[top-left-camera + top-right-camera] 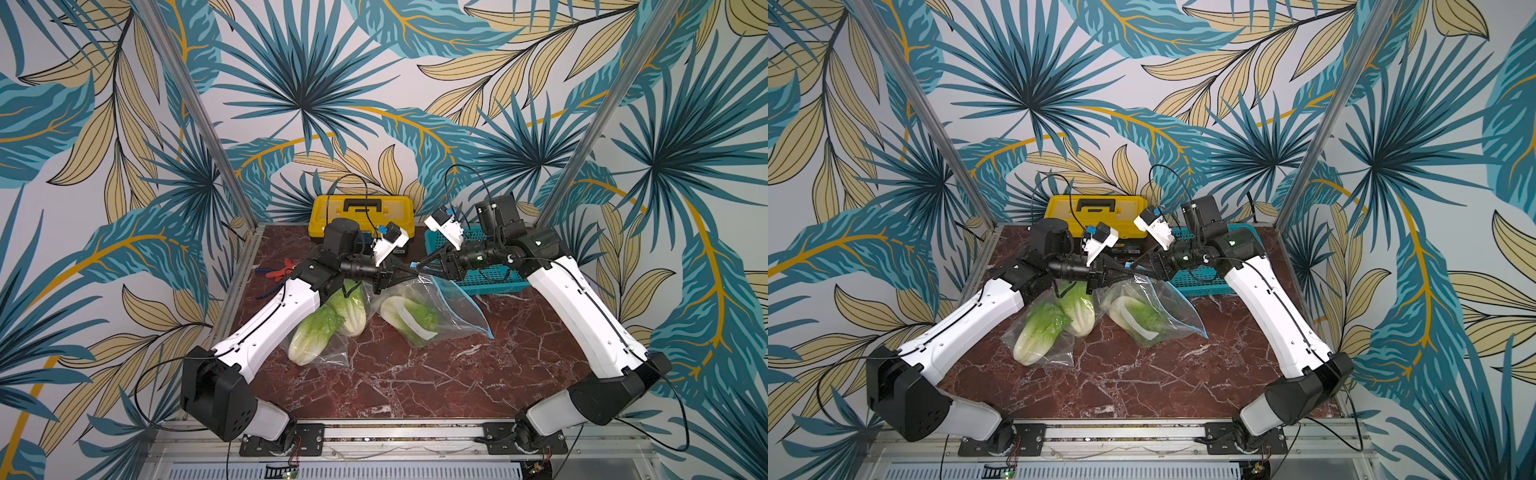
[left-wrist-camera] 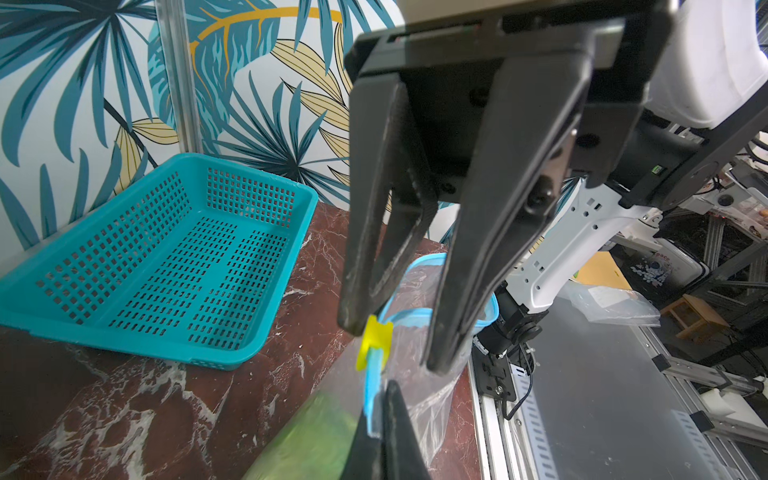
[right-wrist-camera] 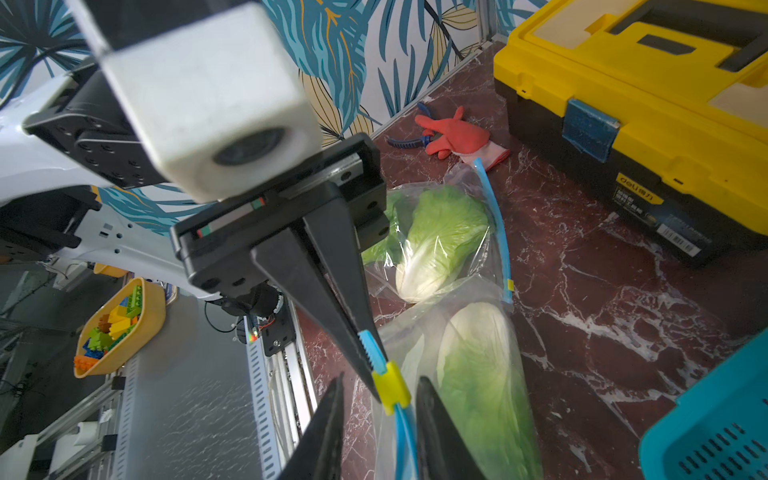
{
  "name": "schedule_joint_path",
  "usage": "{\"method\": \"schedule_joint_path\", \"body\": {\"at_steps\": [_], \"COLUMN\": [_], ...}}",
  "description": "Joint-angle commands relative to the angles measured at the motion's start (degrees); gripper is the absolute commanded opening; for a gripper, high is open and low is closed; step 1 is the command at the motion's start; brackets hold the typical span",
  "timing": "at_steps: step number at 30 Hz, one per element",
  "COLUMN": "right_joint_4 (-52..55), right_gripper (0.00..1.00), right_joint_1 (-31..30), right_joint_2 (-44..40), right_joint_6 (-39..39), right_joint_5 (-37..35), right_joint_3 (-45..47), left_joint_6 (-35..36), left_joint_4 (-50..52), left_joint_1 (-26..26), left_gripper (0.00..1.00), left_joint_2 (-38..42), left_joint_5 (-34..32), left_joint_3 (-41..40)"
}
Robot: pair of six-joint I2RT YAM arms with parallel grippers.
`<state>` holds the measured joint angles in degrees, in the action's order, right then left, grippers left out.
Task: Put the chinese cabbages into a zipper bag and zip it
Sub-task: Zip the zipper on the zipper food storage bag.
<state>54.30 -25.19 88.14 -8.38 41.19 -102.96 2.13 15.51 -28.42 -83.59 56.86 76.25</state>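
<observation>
Both top views, grippers: I see the left gripper (image 1: 409,272) reaching in from 9 o'clock and the right gripper (image 1: 426,264) from 3 o'clock. They meet tip to tip above the far middle of the table (image 1: 415,386).
Both top views, bag: the zipper bag (image 1: 453,309) hangs from that meeting point and sags onto the table toward 5 o'clock. One bagged cabbage (image 1: 411,318) lies inside it.
Both top views, other cabbages: a second cabbage (image 1: 316,332) and a third cabbage (image 1: 353,309) lie in the other bag (image 1: 332,353), at 7 o'clock from the tips, beside my left forearm.
Left wrist view, left pincer: its fingers are pressed together on the blue zip strip (image 2: 370,399).
Left wrist view, right pincer: its fingers stand apart on either side of the yellow slider (image 2: 374,340). One tip is just beside the slider and the other is clear of it. It grips nothing yet.
Left wrist view, mouth: beyond the slider the blue rim gapes open.
Right wrist view, slider: it sits between my right fingers, touching the left pincer's pinch on the strip.
Right wrist view, axis: the strip runs on from the slider between the right fingers, and the bagged cabbage lies alongside.
My judgement: the right arm is nearer the slider. It needs to close on the slider and draw it along the strip, away from the left pinch, toward roughly 4 to 5 o'clock in a top view.
</observation>
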Motion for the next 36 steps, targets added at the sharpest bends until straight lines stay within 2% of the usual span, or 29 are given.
{"method": "schedule_joint_path", "body": {"at_steps": [1,14,20,26,33,36], "right_joint_4": [0.8,1.4,0.7,2.8,-0.1,-1.6], "right_gripper": [0.21,0.05,0.03,0.02,0.00,0.00], "right_joint_1": [-0.3,-0.4,-0.4,-0.3,-0.4,-0.3], "right_joint_2": [0.9,0.3,-0.9,-2.5,-2.9,-2.5], "right_joint_6": [-0.4,-2.0,-2.0,-3.9,-0.6,0.5], "right_joint_5": [1.4,-0.5,-0.8,-4.2,-2.0,0.1], "right_joint_3": [-0.8,-0.2,0.9,1.9,3.2,3.2], "left_joint_6": [0.7,-0.6,-1.7,-2.3,-1.9,-0.9], "left_joint_4": [-0.1,1.6,1.6,1.6,1.5,1.5], "left_joint_1": [-0.2,0.6,1.4,1.7,0.8,0.6], "left_gripper": [0.00,0.00,0.00,0.00,0.00,0.15], "left_joint_2": [0.2,-0.2,-0.6,-0.5,-0.8,-0.6], "left_joint_5": [1.2,-1.4,-2.5,-5.0,-4.4,-3.7], "left_joint_3": [-0.5,0.2,0.9,0.6,0.9,0.5]}}
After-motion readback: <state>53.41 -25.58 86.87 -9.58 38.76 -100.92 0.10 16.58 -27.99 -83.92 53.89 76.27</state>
